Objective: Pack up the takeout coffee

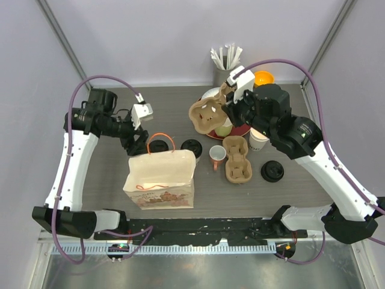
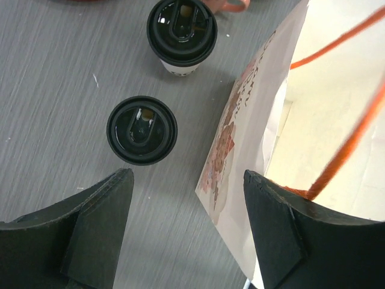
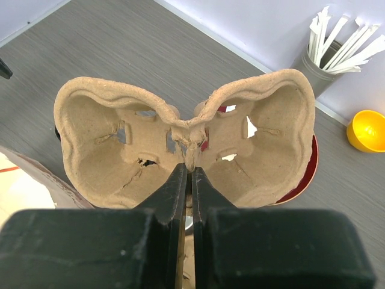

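Two cream-white paper coffee cups with black lids stand behind the paper bag, one (image 1: 158,146) by its orange handles and one (image 1: 191,146) to its right. In the left wrist view they are the nearer cup (image 2: 142,130) and the farther cup (image 2: 181,33). My left gripper (image 1: 138,146) (image 2: 188,198) is open and empty, hovering beside the nearer cup, with the bag's edge (image 2: 240,150) between its fingers. My right gripper (image 1: 225,111) (image 3: 191,167) is shut on the centre ridge of a brown pulp cup carrier (image 1: 209,114) (image 3: 120,141), held in the air over the back of the table.
The open white paper bag (image 1: 161,179) stands at the front left. A second pulp carrier (image 1: 236,158), a white mug with a pink handle (image 1: 217,155), a lidless white cup (image 1: 258,140) and a black lid (image 1: 272,171) sit at the middle right. A pale green mug (image 1: 224,129) sits on a red plate. A straw holder (image 1: 225,60) and an orange bowl (image 1: 263,78) stand at the back.
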You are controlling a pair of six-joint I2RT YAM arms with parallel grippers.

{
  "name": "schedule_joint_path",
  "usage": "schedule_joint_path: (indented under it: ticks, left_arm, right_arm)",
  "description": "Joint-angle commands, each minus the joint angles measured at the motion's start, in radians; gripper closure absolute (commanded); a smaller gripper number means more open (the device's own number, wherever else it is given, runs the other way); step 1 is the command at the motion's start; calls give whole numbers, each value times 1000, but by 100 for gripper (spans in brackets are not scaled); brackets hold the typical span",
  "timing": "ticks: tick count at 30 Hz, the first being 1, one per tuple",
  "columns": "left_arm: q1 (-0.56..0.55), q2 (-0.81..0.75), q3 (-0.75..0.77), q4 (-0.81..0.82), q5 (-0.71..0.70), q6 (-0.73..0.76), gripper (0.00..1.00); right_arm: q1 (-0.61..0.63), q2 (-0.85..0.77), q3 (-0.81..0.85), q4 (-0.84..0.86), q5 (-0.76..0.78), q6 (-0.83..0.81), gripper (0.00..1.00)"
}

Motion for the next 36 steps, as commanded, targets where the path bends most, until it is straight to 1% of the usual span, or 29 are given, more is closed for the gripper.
schedule_joint_path:
  ticks: [1, 4, 5, 6, 7, 8, 10, 14, 16, 20, 24, 25, 27, 28, 29, 30, 35, 36]
  left_arm:
    - [-10, -12, 7, -319, -44, 44, 23]
    - [-9, -13, 27, -321, -47, 33, 25]
    - [-10, -12, 39, -313, -55, 29, 28]
    - [-10, -15, 68, -286, -70, 0, 29]
    - [1, -19, 82, -245, -128, -104, 30]
    - [10, -29, 111, -215, -139, -134, 30]
    - [37, -56, 147, -198, -104, -146, 29]
    - [37, -84, 253, -296, -9, -128, 27]
    - [37, -105, 256, -321, 0, -155, 27]
    - [36, -154, 161, -321, -6, -154, 24]
    - [8, -171, 61, -306, 6, -113, 18]
    - [4, -164, 20, -284, 2, -111, 18]
    - [-1, -159, -17, -211, -70, -172, 17]
    - [-2, -154, -43, -118, -107, -198, 18]
    - [-4, -153, -54, -85, -165, -220, 18]
    - [-10, -148, -63, -57, -181, -221, 18]
    - [-67, -119, -118, -20, -172, -200, 18]
    - [-76, -113, -140, -19, -173, -200, 22]
  right_arm:
    - [5, -1, 3, 41, -15, -4, 99]
    - [6, 9, 3, 38, -21, -10, 99]
    - [7, 9, 0, 38, -24, -10, 99]
    - [5, 10, -1, 38, -26, -12, 99]
    - [6, 10, -1, 37, -24, -15, 99]
    - [7, 10, -6, 37, -23, -16, 99]
    - [8, 6, -11, 35, -24, -23, 99]
    - [7, -5, -32, 32, -32, -29, 99]
    - [8, -14, -46, 34, -36, -33, 99]
    - [10, -24, -63, 35, -41, -36, 99]
    - [11, -33, -70, 38, -56, -35, 99]
    - [11, -37, -75, 40, -56, -33, 99]
    - [14, -40, -80, 43, -61, -32, 99]
    - [14, -45, -83, 43, -63, -32, 99]
    - [16, -45, -84, 43, -63, -30, 99]
    - [16, -45, -84, 41, -60, -27, 99]
    - [17, -47, -83, 41, -70, -18, 99]
    - [20, -47, -80, 40, -69, -16, 99]
